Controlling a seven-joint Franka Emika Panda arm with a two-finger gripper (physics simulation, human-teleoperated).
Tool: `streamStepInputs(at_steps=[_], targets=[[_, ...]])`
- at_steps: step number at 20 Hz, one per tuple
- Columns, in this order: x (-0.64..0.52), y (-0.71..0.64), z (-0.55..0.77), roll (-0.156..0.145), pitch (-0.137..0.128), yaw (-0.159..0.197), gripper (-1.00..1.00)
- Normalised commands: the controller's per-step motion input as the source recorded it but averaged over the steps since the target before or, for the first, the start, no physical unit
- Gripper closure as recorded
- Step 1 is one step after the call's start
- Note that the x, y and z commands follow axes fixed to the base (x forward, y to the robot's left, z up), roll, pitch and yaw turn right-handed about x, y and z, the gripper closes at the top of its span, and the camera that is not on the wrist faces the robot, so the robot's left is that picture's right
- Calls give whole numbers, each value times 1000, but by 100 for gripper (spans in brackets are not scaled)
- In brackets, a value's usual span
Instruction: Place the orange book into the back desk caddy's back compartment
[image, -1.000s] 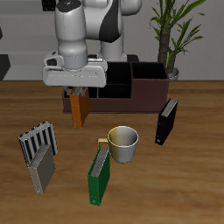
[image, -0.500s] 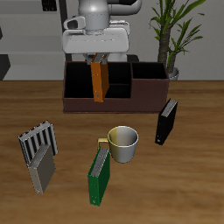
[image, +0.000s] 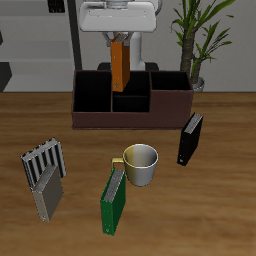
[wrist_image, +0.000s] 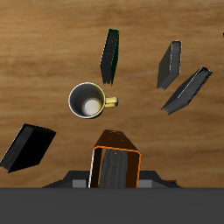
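The gripper (image: 119, 38), pinching the thin orange book (image: 119, 64), is rising above the maroon desk caddy (image: 131, 102) near the table's back edge, clearing its walls for insertion.

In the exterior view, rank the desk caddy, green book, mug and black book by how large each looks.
1. back desk caddy
2. green book
3. mug and black book look alike; no ranking. The green book lies nearest the camera, which flatters it.
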Motion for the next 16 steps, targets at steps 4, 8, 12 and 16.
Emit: streamStepInputs(at_steps=[4, 8, 12, 16], targets=[[-330, 3, 218, -42, -15, -10, 100], [-507, 48, 192, -45, -30, -3, 100], [-364, 75, 43, -12, 21, 4, 100], [-343, 59, 16, -10, 11, 33, 100]])
